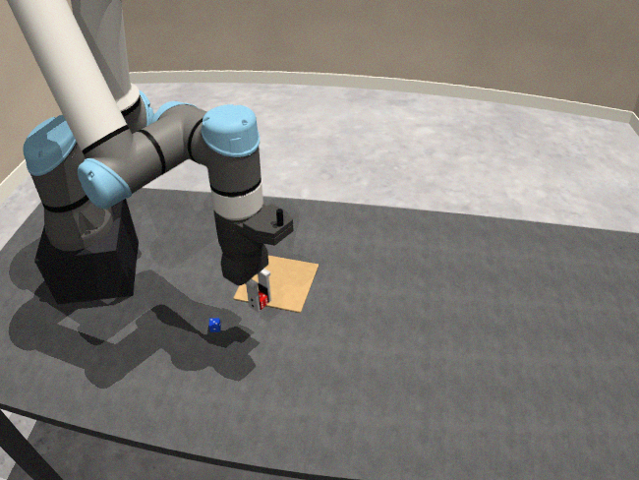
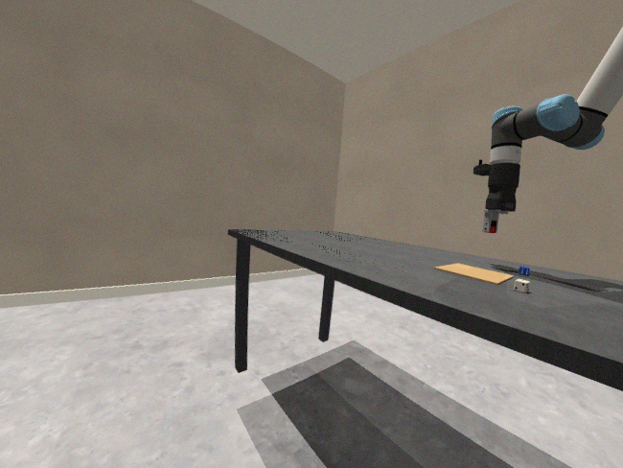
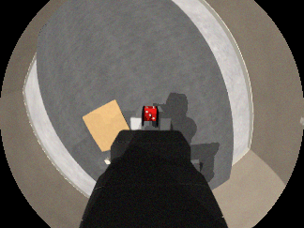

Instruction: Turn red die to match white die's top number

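My gripper (image 1: 261, 300) (image 2: 490, 228) (image 3: 149, 112) points down and is shut on the red die (image 1: 262, 300) (image 2: 494, 229) (image 3: 150, 113). It holds the die well above the table. Several white pips show on the die's face in the wrist view. The tan mat (image 1: 294, 283) (image 2: 473, 272) (image 3: 105, 126) lies flat on the table, to the left of the die in the wrist view. The white die (image 2: 520, 286) (image 3: 107, 161) lies on the table beside the mat; the arm hides it in the top view. Its top number is too small to read.
The blue die (image 1: 214, 325) (image 2: 524, 270) lies on the dark table (image 1: 413, 335) (image 2: 382, 262), off the mat, near the arm's shadow. The robot's black base (image 1: 87, 273) stands at the left in the top view.
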`<state>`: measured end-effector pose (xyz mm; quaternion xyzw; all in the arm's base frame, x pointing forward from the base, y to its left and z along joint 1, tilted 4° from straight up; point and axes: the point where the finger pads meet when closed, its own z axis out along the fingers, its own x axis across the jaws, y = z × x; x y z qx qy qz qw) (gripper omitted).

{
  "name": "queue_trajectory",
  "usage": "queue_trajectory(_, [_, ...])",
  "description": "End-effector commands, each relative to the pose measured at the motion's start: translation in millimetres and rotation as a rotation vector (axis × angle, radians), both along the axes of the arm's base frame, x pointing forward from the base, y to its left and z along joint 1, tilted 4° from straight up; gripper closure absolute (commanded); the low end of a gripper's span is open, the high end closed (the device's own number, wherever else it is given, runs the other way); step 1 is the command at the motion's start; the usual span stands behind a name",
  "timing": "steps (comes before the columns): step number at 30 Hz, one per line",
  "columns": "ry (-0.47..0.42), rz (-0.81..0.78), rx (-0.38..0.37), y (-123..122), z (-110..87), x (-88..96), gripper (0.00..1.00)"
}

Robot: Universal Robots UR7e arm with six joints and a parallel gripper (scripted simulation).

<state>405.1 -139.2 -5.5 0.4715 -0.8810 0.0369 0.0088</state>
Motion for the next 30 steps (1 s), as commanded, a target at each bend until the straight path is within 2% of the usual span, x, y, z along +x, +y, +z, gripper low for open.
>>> queue_trajectory(1, [-0.003,-0.022,0.0,3.1,0.2,1.3,0.6])
queue_trajectory(11, [-0.011,-0.14,0.003,20.9,-0.6,5.7,0.6])
queue_trajectory(21, [-0.03,-0.405,0.009,63.0,-2.5,10.8,0.6])
queue_trajectory(23, [-0.03,-0.405,0.009,63.0,-2.5,10.8,0.6])
queue_trajectory(30, [-0.046,-0.615,0.013,98.1,-4.1,10.3,0.6])
